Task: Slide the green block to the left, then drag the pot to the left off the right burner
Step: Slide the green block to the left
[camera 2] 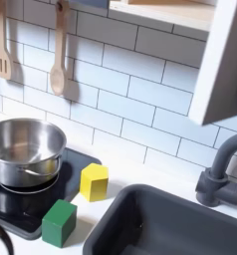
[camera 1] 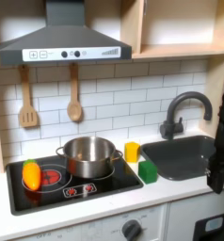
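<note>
The green block (camera 1: 147,171) (camera 2: 59,222) sits on the counter at the stove's right front corner, just left of the sink. The steel pot (camera 1: 88,155) (camera 2: 24,151) stands on the right burner of the black stovetop (camera 1: 104,179), well left of the block in both exterior views. My black arm and gripper (camera 1: 218,174) hang at the first exterior view's right edge, over the sink's right end and far from both objects. Its fingers are cut off and dark, so their state is unclear.
A small yellow piece (camera 1: 132,152) (camera 2: 94,181) stands between pot and sink. An orange-yellow item (camera 1: 31,174) lies on the left burner. The dark sink (camera 1: 184,155) and faucet (camera 1: 184,111) are at the right. Wooden utensils (camera 1: 74,94) hang on the tiled wall.
</note>
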Robot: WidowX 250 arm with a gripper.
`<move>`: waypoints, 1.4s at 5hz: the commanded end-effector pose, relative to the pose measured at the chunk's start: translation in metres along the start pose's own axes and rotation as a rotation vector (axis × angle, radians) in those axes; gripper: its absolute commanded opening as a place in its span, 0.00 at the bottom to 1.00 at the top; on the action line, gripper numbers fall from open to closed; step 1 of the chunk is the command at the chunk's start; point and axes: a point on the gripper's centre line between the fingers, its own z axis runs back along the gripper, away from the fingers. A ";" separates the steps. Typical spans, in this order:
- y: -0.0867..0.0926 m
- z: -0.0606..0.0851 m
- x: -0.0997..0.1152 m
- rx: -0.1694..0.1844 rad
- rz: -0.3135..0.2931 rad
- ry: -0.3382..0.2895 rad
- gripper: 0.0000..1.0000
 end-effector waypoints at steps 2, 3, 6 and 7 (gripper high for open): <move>0.004 -0.028 0.012 0.014 0.024 -0.007 1.00; 0.005 -0.039 0.014 0.015 0.012 -0.004 1.00; 0.019 -0.056 0.042 0.029 0.057 -0.049 1.00; 0.021 -0.062 0.053 0.034 0.059 -0.061 1.00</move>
